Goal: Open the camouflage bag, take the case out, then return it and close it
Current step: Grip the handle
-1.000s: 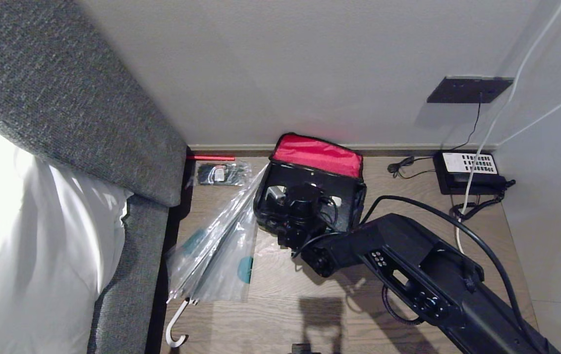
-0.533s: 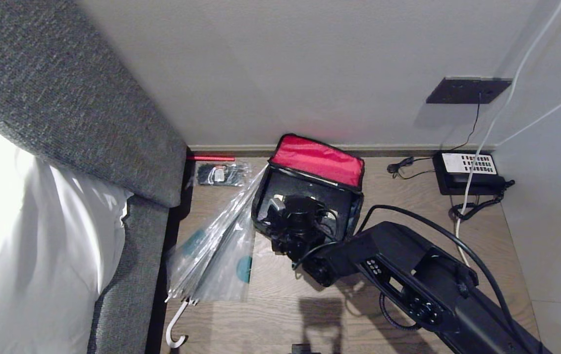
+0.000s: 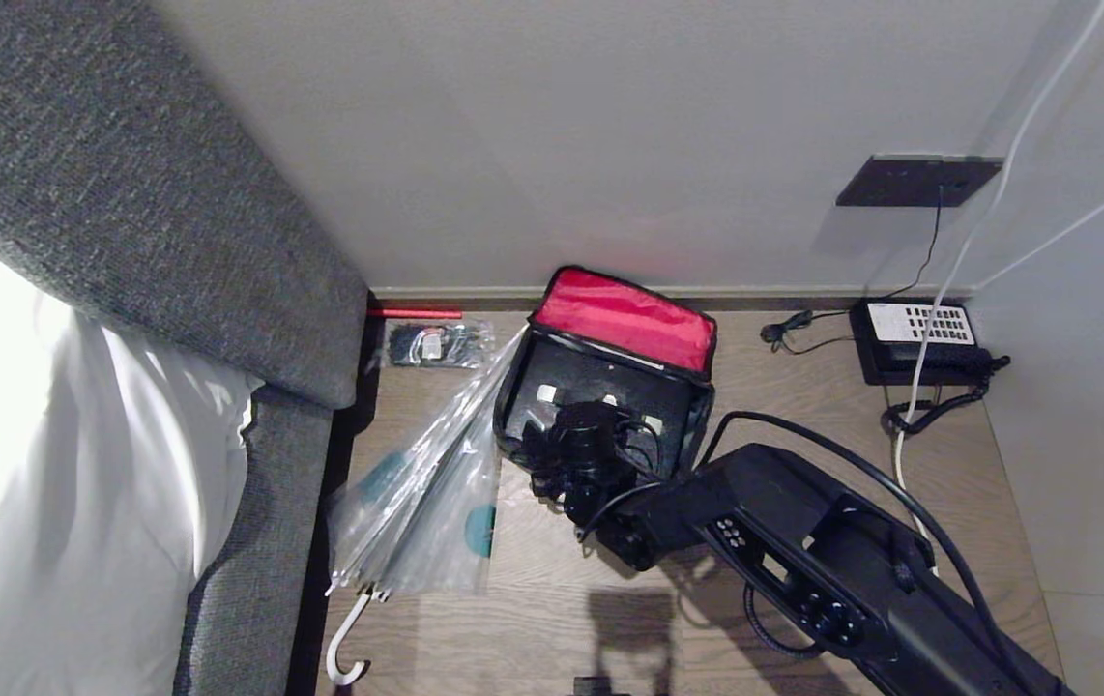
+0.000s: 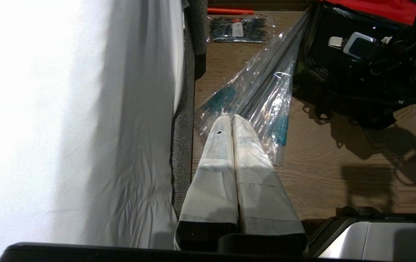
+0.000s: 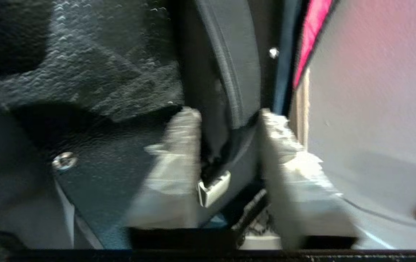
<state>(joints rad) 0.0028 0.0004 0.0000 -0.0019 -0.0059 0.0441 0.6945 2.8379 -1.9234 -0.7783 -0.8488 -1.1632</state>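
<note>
R hand [image 5: 226,145]: fingers apart, straddling zip pull, prob. to free or re-grip it | bag [image 3: 610,387]: lid up, right under hand on wood floor | L hand [image 4: 231,123]: fingers together, parked well aside.

Site looked like a hotel bedroom. White bedding [image 3: 49,464] and a grey upholstered headboard [image 3: 127,193] lay left of the right end effector [image 3: 571,454]; a corded desk phone [image 3: 919,343] sat on the wood floor [image 3: 562,590] to its right, below a wall socket plate [image 3: 919,179].
</note>
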